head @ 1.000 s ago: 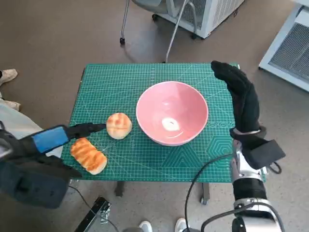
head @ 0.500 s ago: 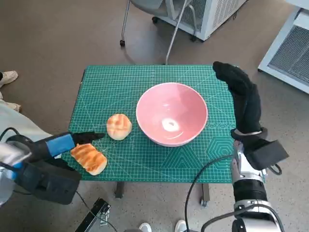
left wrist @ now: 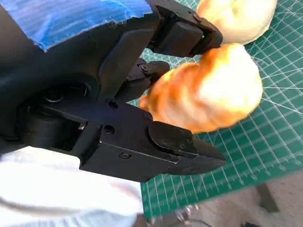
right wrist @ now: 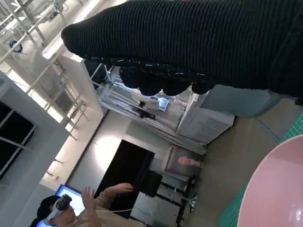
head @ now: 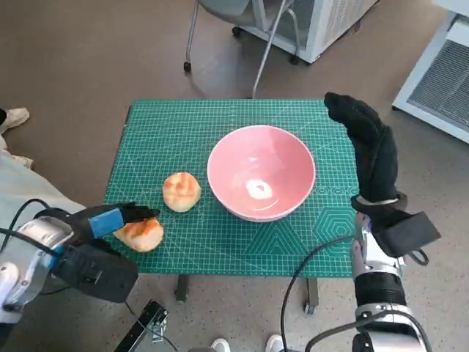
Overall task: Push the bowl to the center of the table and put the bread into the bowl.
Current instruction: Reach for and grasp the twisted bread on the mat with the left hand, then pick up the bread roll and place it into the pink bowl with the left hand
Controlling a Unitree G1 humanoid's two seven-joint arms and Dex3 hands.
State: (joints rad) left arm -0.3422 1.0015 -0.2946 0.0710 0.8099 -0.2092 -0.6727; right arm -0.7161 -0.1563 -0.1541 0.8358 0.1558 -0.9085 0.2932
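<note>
Nearest the robot, at the counter's (head: pixel 220 117) near left corner, the left hand (head: pixel 110 218) has its black fingers (left wrist: pixel 175 142) closed around the long toasted bread (left wrist: pixel 203 94). The loaf looks light and soft (its crust should dent under a hard squeeze), so a gentle hold across its middle, much as the fingers lie now, seems the sensible place to take it. It is not lifted but resting on the green mat.

Just beyond it sits a round bun (head: pixel 181 191), untouched, close to the pink bowl (head: pixel 261 170). The bowl looks stiff and smooth, likely to slide easily on the mat if pushed low on its wall; it stands roughly mid-counter already.

Farthest, along the counter's right edge, the right hand (head: pixel 366 143) is raised with fingers extended, holding nothing.
</note>
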